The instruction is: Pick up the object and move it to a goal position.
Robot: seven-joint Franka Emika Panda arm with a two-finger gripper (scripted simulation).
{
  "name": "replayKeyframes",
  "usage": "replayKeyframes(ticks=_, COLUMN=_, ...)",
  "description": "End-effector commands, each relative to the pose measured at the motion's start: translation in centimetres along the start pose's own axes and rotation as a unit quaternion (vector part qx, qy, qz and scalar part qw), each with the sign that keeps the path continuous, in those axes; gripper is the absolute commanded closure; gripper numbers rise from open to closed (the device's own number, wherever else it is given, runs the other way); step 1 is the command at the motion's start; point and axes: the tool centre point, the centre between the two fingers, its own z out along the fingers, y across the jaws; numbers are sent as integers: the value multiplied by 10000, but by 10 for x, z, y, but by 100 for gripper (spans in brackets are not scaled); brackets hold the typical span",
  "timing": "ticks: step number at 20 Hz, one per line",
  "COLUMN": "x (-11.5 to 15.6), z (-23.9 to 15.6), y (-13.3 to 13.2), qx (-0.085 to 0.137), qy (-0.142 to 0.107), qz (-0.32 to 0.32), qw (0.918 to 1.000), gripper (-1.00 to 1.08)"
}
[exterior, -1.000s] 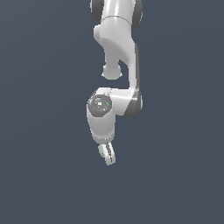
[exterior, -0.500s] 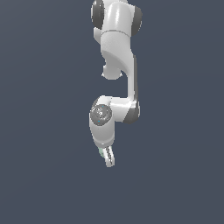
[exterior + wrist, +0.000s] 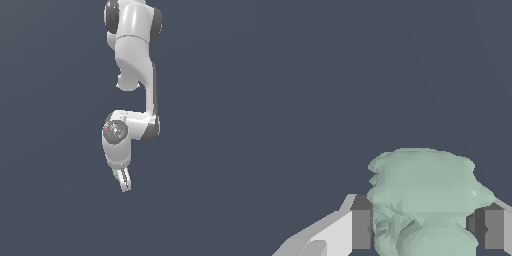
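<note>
Mint-green, one lumpy object [image 3: 423, 200] sits clamped between the gripper's [image 3: 426, 230] two jaws.

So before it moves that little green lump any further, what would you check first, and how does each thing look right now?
1. Object sits between the fingers: ok, one finger on each side in the wrist view.
2. Gripper shut on it: ok, both pads appear to touch the lump.
3. Grip centred: cannot tell, the lump bulges well beyond the fingertips.
4. Path free of obstacles: ok, only plain dark background shows around the arm.
5. Goal position: cannot tell, no marker visible in either view.
</note>
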Motion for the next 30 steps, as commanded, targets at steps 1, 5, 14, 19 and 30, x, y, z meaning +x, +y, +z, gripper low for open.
replayKeyframes(ticks=1, x=0, z=0, y=0, qx=1, qy=0, qz=0, qw=10000, gripper=108)
replayKeyframes(ticks=5, x=0, z=0, y=0, qx=1, qy=0, qz=0, qw=10000, gripper=108)
replayKeyframes(ticks=14, x=0, z=-8, y=12, qx=1, qy=0, qz=0, qw=10000, gripper=108)
replayKeyframes(ticks=19, x=-1, z=-19, y=28, qx=1, qy=-4, qz=-1, qw=10000, gripper=108)
replayKeyframes(ticks=30, x=-2, z=-58, y=87, qx=3, qy=-11, qz=-2, qw=10000, gripper=108)
